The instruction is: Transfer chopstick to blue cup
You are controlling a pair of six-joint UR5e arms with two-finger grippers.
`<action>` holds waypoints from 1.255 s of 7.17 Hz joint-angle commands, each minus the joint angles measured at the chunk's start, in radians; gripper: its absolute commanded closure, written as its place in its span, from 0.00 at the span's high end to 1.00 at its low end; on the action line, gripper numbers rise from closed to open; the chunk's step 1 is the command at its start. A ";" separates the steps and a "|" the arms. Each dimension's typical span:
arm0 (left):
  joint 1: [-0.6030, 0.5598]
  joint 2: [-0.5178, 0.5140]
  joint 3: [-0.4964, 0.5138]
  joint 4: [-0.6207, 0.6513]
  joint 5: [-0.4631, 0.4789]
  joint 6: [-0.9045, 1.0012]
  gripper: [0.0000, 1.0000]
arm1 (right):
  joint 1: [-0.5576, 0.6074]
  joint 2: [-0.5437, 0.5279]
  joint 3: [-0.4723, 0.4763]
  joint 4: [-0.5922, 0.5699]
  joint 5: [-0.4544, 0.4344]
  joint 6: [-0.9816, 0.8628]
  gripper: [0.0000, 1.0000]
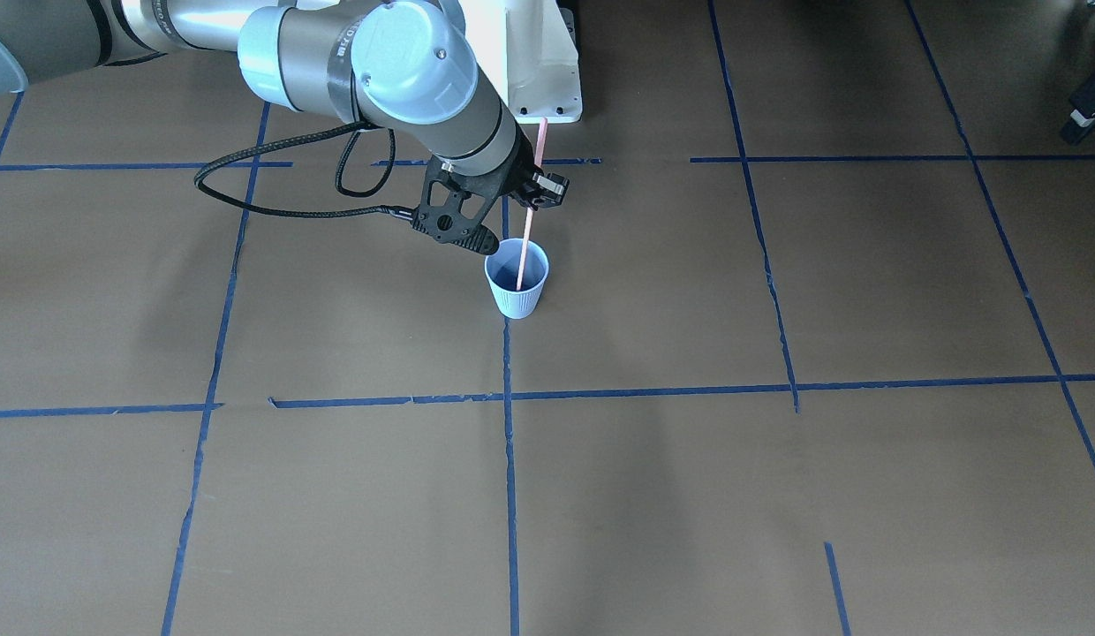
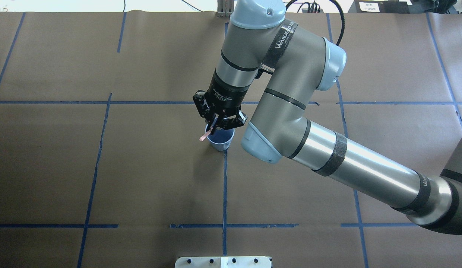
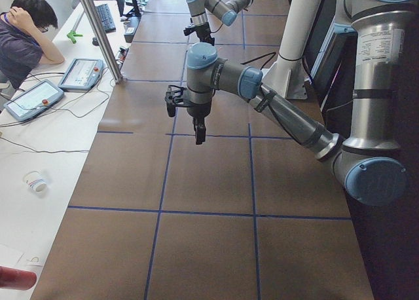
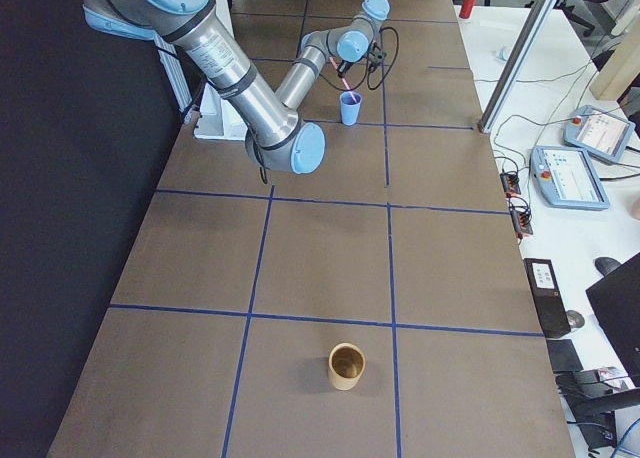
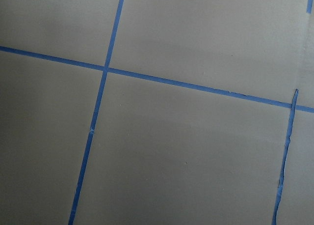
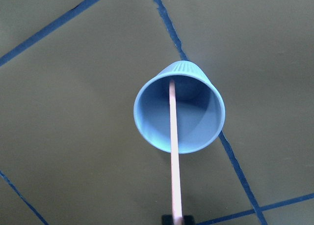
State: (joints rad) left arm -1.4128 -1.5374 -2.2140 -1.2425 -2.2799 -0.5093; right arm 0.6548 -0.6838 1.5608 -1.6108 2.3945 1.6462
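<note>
The pale blue ribbed cup (image 1: pixel 517 283) stands upright on the brown table on a tape line. It also shows in the overhead view (image 2: pixel 220 140) and the right wrist view (image 6: pixel 179 112). My right gripper (image 1: pixel 530 193) hangs just above the cup's rim, shut on the pinkish-orange chopstick (image 1: pixel 526 238). The stick is nearly upright and slightly tilted, with its lower end inside the cup (image 6: pixel 173 151) and its upper end above the fingers. My left gripper (image 3: pixel 198 135) points down over bare table far from the cup; it is wide open.
A tan cup (image 4: pixel 346 366) stands alone at the table's other end. The robot's white base (image 1: pixel 547 79) is behind the blue cup. Blue tape lines (image 1: pixel 509 424) divide the table. Pendants and cables lie on the side desk (image 4: pixel 590 168).
</note>
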 commanded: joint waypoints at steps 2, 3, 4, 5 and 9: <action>0.001 -0.001 -0.003 0.000 -0.001 0.000 1.00 | -0.015 -0.066 -0.004 0.121 -0.002 0.000 0.29; 0.000 -0.001 -0.003 0.000 -0.001 0.000 1.00 | -0.017 -0.065 -0.002 0.126 -0.006 0.007 0.98; 0.001 -0.001 -0.004 0.001 -0.001 -0.002 1.00 | -0.017 -0.063 -0.002 0.127 -0.006 0.024 1.00; 0.001 -0.003 -0.003 0.002 0.000 -0.002 1.00 | -0.015 -0.059 0.004 0.127 -0.006 0.026 1.00; 0.001 0.000 0.000 -0.003 0.000 0.000 1.00 | 0.041 -0.126 0.157 0.124 -0.145 -0.008 1.00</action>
State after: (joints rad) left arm -1.4113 -1.5404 -2.2156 -1.2421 -2.2795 -0.5105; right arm 0.6750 -0.7672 1.6505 -1.4853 2.3176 1.6598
